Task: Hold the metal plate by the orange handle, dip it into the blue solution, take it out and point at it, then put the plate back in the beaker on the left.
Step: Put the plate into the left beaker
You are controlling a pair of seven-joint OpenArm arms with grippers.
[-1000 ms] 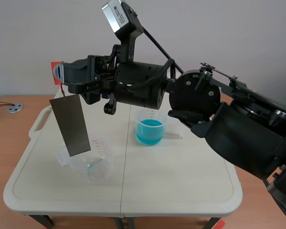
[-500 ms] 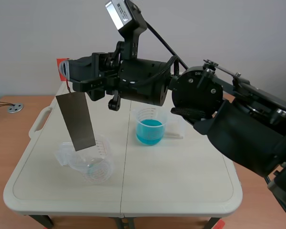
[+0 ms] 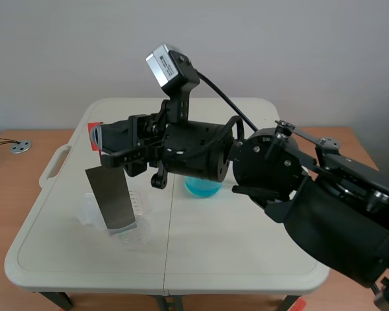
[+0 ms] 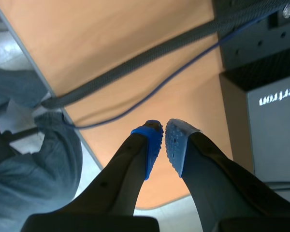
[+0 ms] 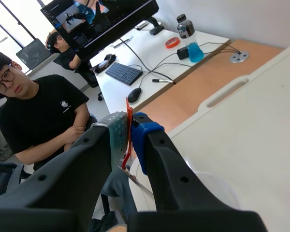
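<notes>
Table (image 3: 246, 240): white folding top, seam running near to far down the middle

Near left of the table: clear beaker (image 3: 141, 234) with red graduations, standing upright. Metal plate (image 3: 113, 199) hangs with its lower end inside this beaker, tilted slightly, top edge leaning left. Cannot tell whether the plate touches the beaker floor

Directly above the plate: right gripper (image 3: 98, 137), its arm (image 3: 279, 175) coming in from the right and reaching well past the middle seam. Fingers closed tight on the orange handle (image 5: 129, 126), which shows as a thin strip pinched between the two pads in the right wrist view. The clear beaker's rim sits under the fingers there

Past the middle of the table, just right of the seam: beaker of blue solution (image 3: 198, 188), mostly hidden behind the arm; only its lower blue part is visible. Well apart from the plate

Far left, off the table on the wooden surface: small round metal disc (image 3: 21, 148)

Left gripper (image 4: 163, 130): pads drawn together with only a sliver of gap, nothing between them. Ahead of it are a wooden surface, a black braided cable (image 4: 135, 63) and blue denim (image 4: 34, 164)
</notes>
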